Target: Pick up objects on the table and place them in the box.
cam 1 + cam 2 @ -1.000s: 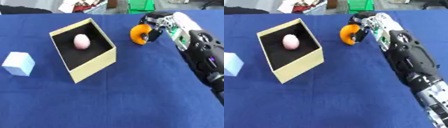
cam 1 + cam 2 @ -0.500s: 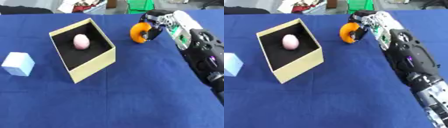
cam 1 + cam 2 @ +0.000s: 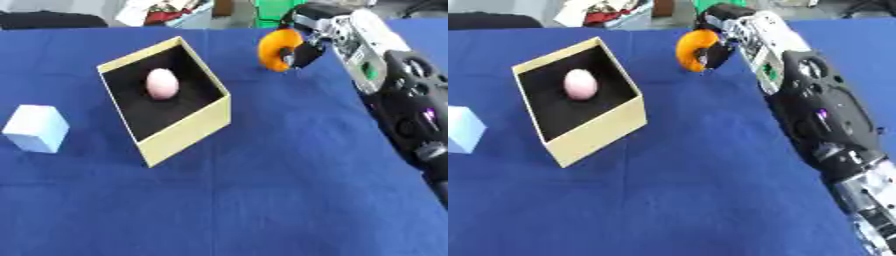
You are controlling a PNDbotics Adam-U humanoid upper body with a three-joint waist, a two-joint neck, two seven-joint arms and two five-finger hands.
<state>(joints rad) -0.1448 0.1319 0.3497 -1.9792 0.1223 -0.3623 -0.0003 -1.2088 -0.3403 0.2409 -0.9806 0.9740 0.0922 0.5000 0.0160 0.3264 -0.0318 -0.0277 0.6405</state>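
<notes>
The dark fingers (image 3: 302,52) of the robot's right hand (image 3: 317,31) are curled around a flat, round orange object (image 3: 275,49), pinching it so that it stands on edge with its broad face turned toward the cameras. The hand holds this orange disc near the far edge of the table, toward the far right part of the blue cloth; whether the disc touches the cloth or hangs just above it cannot be told. From the hand, the white and black forearm (image 3: 807,95) runs back along the right side of the table to the near right corner, where silver joints show.

Just to the left of the held disc, apart from it, sits an open square cardboard box (image 3: 185,134) with pale yellow walls and a black lining, turned so that one corner points at the near edge of the table. Inside it, on the black floor toward the far side, lies a small pale pink egg-shaped object (image 3: 161,83).

Well to the left of the box, near the left edge of the table, a light blue cube (image 3: 36,128) rests on the cloth, apart from everything else.

The table (image 3: 262,200) is covered in a deep blue cloth, bare across its near half. The left hand shows in neither view.
</notes>
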